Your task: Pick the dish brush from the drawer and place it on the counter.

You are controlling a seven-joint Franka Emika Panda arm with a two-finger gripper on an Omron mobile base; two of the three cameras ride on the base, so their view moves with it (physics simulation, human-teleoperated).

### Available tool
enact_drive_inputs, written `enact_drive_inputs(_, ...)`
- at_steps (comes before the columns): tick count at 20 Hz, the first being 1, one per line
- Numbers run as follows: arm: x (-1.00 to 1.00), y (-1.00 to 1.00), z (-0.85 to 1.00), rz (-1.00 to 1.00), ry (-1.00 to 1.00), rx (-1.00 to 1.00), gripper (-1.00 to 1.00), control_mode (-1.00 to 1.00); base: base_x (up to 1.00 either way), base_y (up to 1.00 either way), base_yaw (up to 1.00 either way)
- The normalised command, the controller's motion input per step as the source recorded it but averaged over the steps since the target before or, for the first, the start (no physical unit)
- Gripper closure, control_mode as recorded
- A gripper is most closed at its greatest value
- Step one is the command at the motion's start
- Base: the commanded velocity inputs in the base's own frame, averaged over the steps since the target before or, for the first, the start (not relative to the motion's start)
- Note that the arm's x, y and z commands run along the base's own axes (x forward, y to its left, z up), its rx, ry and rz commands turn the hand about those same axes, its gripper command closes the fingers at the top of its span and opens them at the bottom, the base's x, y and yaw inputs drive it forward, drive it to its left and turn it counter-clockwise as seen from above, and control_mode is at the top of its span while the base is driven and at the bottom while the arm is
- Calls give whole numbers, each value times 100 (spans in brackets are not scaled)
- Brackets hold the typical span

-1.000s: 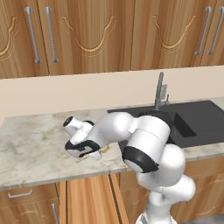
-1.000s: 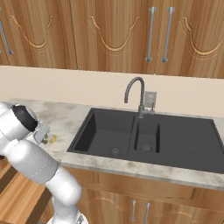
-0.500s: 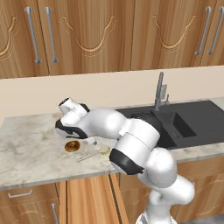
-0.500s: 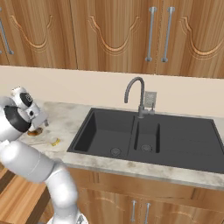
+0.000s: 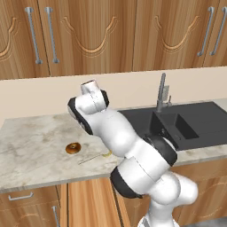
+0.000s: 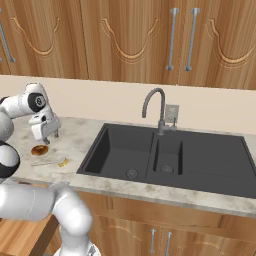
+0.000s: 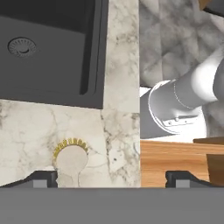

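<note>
While the slim dish brush with its thin pale handle and small round cream-yellow head (image 5: 94,157) is lying flat on the beige-grey marbled stone counter (image 5: 31,150), close to the front edge and left of the black double sink (image 6: 165,155), the placing step is looking finished, as far as I can judge. In the hand view the brush head (image 7: 70,158), ringed with yellow bristles, is sitting on the marble just above the two dark finger tips. Those tips are standing wide apart near the bottom corners with nothing between them, so the two-finger gripper (image 6: 48,132) is spread open and holding nothing. Just beside the brush, a little further from the front edge, a small brown doughnut-like ring (image 5: 72,147) is resting on the stone (it is not part of the job). From the right base view the gripper is hanging above the ring and brush, pointing down and apart from both. Beyond them the counter is running back to the pale wall, with the curved grey tap (image 6: 156,107) rising behind the sink and wooden cupboard doors above.

The next move, I think, calls only for lifting the hand straight up and away, keeping the fingers spread so that nothing nudges the brush toward the edge.
</note>
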Motion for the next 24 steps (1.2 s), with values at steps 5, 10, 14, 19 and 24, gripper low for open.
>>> enact_drive_inputs(5, -99, -100, -20, 0, -37, 40, -100, -100, 0, 0, 0)
enact_drive_inputs(10, -100, -100, -13, 0, -43, 36, -100, -100, 0, 0, 0)
enact_drive_inputs(14, -88, -76, -36, -4, -36, 10, -100, -100, 0, 0, 0)
enact_drive_inputs(19, -32, -20, -49, -5, -19, -1, -100, -100, 0, 0, 0)
enact_drive_inputs(24, 0, 0, -40, -4, -8, -5, -100, -100, 0, 0, 0)
